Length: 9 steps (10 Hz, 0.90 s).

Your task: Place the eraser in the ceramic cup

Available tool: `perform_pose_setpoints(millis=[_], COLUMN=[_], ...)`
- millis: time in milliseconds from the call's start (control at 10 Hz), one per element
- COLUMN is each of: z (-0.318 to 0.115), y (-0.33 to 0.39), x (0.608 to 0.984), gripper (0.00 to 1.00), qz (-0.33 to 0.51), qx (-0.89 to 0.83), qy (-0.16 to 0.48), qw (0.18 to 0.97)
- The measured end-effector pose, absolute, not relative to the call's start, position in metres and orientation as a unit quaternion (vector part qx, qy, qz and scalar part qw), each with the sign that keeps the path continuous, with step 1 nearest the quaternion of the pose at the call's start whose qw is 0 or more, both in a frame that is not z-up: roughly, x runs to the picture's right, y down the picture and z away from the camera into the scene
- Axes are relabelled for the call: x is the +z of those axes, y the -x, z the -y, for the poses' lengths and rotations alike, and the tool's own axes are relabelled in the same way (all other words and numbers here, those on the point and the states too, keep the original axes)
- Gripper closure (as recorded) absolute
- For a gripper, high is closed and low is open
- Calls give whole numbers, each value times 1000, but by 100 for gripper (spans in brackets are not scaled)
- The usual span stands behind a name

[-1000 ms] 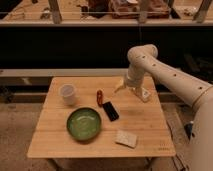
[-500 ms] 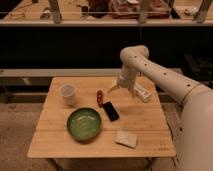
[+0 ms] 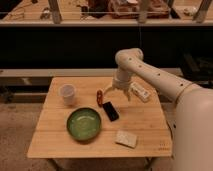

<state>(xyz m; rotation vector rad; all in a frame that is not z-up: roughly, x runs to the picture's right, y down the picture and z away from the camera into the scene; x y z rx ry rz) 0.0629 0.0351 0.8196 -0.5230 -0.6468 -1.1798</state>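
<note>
The eraser [image 3: 110, 111], a flat black block, lies on the wooden table [image 3: 145, 117] near its middle, just right of the green bowl. The ceramic cup [image 3: 67, 94], small, white and round, stands upright at the table's back left. My gripper [image 3: 117, 93] hangs above the table just behind the eraser, pointing down, with its fingers spread and nothing between them. It is apart from the eraser and well to the right of the cup.
A green round bowl [image 3: 84, 123] sits front left of the eraser. A small red-brown object [image 3: 100, 97] stands just left of the gripper. A white oblong block [image 3: 139, 92] lies at the back right. A pale beige pad [image 3: 126, 138] lies near the front edge.
My arm has swung to the left and lowered, bringing the gripper from beside the white block to just behind the eraser. Nothing on the table has moved.
</note>
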Motion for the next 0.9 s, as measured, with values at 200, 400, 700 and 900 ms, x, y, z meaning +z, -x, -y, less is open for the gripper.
perform_pose_setpoints(millis=[200, 400, 700, 900], z=[-40, -43, -51, -59], y=[-67, -59, -60, -60], x=[825, 832, 838, 842], gripper=[20, 20, 20, 20], qz=[294, 295, 293, 293], qx=[-526, -519, -507, -501], qy=[252, 255, 261, 265], qw=[758, 761, 768, 770])
